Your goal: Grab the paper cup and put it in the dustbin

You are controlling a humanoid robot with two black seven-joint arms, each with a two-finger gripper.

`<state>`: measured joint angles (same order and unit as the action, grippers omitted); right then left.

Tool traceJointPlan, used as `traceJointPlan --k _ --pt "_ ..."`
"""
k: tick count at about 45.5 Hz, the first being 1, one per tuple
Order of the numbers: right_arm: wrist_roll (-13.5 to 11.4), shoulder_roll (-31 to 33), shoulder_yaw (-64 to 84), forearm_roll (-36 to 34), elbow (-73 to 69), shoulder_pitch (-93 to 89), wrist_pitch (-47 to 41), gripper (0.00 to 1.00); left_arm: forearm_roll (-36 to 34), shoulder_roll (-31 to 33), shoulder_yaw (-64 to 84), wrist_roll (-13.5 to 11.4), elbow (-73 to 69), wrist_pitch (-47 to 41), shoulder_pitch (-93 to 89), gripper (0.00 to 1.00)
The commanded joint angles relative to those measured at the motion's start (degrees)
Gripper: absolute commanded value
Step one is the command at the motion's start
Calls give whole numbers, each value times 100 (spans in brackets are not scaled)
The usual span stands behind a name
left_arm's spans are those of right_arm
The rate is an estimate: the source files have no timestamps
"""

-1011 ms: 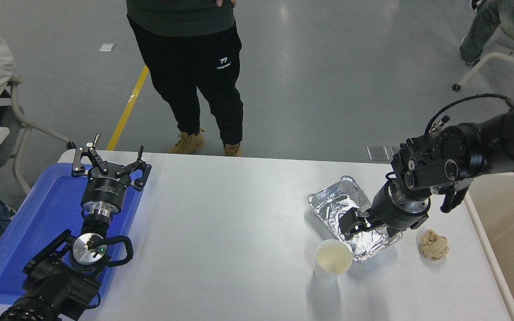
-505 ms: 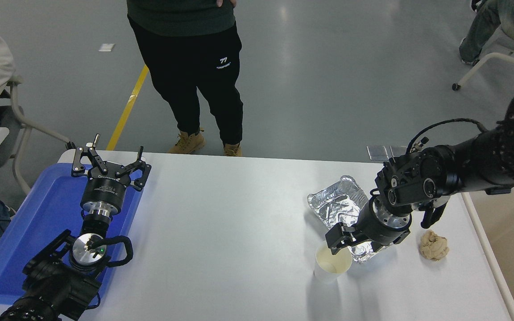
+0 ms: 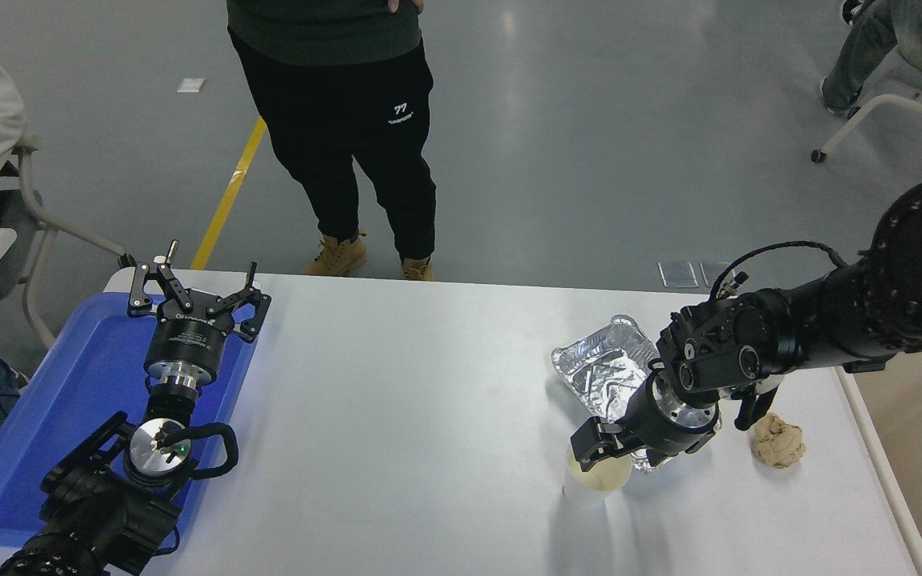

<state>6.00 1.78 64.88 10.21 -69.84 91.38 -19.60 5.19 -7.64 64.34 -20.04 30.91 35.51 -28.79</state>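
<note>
The paper cup [image 3: 591, 486] stands upright on the white table [image 3: 397, 400], right of centre near the front. My right gripper [image 3: 618, 454] hangs just over the cup's rim on its far right side; its fingers are open, one black fingertip [image 3: 587, 445] above the cup's mouth. The dustbin [image 3: 883, 474] lies along the table's right edge, showing an off-white rim and a beige inside. My left gripper [image 3: 193, 286] is parked open over the blue tray [image 3: 69, 400] at the lower left.
A crinkled foil tray [image 3: 599, 364] sits just behind the cup, partly under my right wrist. A crumpled tan paper ball [image 3: 779, 441] lies between the cup and the dustbin. A person [image 3: 349, 120] stands at the far side; others sit at both upper corners.
My right arm has swung left and toward the front, from over the foil tray down to the cup's rim. The cup and the left arm have not moved.
</note>
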Motion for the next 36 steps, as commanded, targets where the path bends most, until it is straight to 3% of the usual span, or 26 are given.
traceJointPlan --k 1,6,10,29,36 --pt "6 -81 -2 130 128 -173 158 44 0 0 0 0 3 -1 4 100" --pt "6 -143 -2 130 199 -208 184 12 0 0 0 0 3 -1 5 100" --pt "6 -143 -2 174 199 -208 184 0 0 0 0 0 3 -1 -4 100" --pt "6 -90 95 227 137 20 123 0 0 0 0 0 3 -1 5 100" --pt "6 207 139 210 -204 510 70 0 0 0 0 0 3 -1 4 100"
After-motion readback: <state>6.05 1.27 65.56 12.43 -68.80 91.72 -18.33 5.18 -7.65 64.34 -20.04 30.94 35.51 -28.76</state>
